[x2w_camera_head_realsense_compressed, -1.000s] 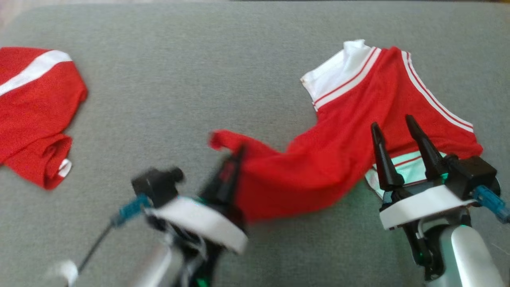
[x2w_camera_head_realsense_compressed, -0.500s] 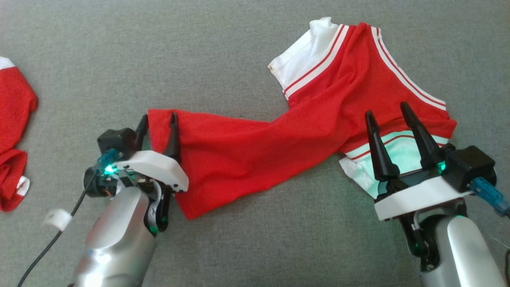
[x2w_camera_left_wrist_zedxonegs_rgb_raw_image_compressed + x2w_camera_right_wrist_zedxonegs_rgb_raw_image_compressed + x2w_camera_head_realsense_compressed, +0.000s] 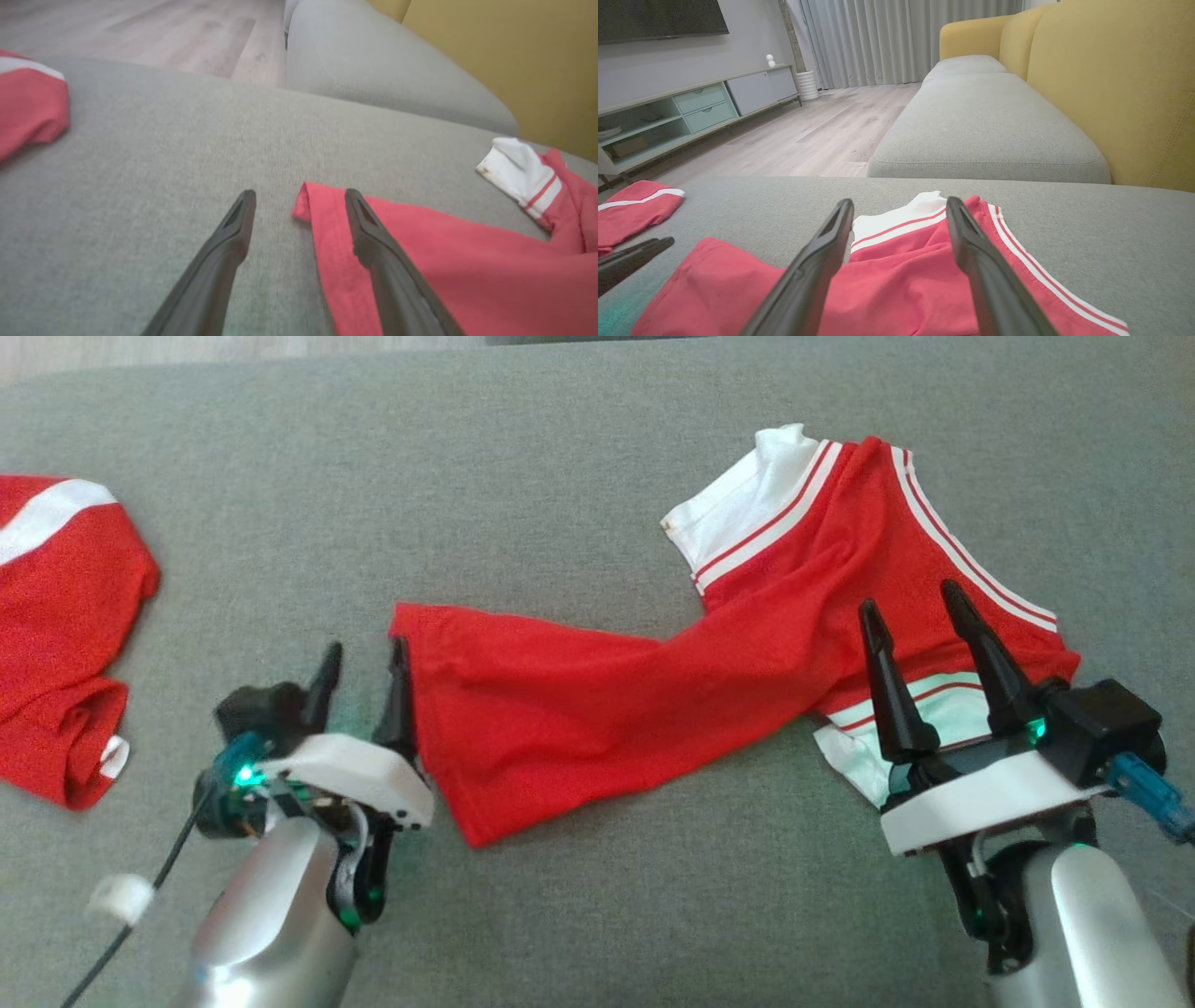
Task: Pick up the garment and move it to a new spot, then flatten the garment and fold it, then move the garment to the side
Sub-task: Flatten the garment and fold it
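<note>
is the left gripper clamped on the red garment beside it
No, the left gripper has its fingers wide apart, and the red garment lies loose on the grey cushion, its corner between them.

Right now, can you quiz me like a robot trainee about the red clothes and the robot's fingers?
1. True or false: the left fingers are clamped shut on the red garment.
2. Its stripes are: A white, B blue, C black?
3. How many red clothing pieces lie on the grey cushion?
Key: 1 false, they stand open; 2 A; 3 two, counting the other red piece.
</note>
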